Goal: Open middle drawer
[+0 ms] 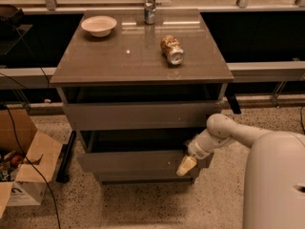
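Observation:
The middle drawer [133, 161] is a wide grey-brown flat front, pulled out from the cabinet, with its dark box showing above it. My gripper [187, 165] is at the right end of that front, against its upper edge, with the white arm [224, 132] reaching in from the right. The upper drawer [138, 116] also stands a little out under the top. A lower front [143, 178] shows just beneath the middle drawer.
On the cabinet top [119, 56] are a white bowl [99, 26], an upright can [149, 6] and a can lying on its side [172, 50]. An open cardboard box [24, 171] and cables lie on the floor at left. My white body [276, 185] fills the lower right.

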{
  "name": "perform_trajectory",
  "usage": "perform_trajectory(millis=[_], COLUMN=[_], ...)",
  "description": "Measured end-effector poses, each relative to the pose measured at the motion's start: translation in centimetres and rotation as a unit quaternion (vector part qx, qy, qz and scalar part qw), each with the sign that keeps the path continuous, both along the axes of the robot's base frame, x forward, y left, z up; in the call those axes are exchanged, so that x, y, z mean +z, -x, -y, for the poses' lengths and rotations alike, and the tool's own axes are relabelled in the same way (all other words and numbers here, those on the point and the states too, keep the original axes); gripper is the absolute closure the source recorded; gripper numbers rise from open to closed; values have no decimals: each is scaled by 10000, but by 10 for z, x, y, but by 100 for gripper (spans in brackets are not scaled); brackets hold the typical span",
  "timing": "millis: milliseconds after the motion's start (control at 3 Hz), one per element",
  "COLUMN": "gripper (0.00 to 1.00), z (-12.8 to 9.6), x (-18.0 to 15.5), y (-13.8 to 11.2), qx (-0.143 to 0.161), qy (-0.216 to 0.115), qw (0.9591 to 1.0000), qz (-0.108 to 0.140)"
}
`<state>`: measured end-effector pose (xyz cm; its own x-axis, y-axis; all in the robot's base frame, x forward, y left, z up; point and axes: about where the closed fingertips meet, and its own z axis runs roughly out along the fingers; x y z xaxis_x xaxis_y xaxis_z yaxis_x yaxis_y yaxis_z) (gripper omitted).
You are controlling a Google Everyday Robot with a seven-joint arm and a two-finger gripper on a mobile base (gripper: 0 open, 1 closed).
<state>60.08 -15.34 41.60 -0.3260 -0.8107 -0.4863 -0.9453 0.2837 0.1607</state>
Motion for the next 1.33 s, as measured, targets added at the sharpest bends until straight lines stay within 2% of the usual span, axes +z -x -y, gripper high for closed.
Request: perform_trajectory(millis=[333, 667, 1000, 1333], gripper=[56, 79, 69, 44], z=[0, 0, 2, 2], x=[3, 3, -1, 0], y=[0, 0, 45, 45], qx=[0, 0, 90, 90], qy=[0, 1, 149, 149], qw=[10000, 10000, 9988, 9988], qz=[0, -2, -455, -455])
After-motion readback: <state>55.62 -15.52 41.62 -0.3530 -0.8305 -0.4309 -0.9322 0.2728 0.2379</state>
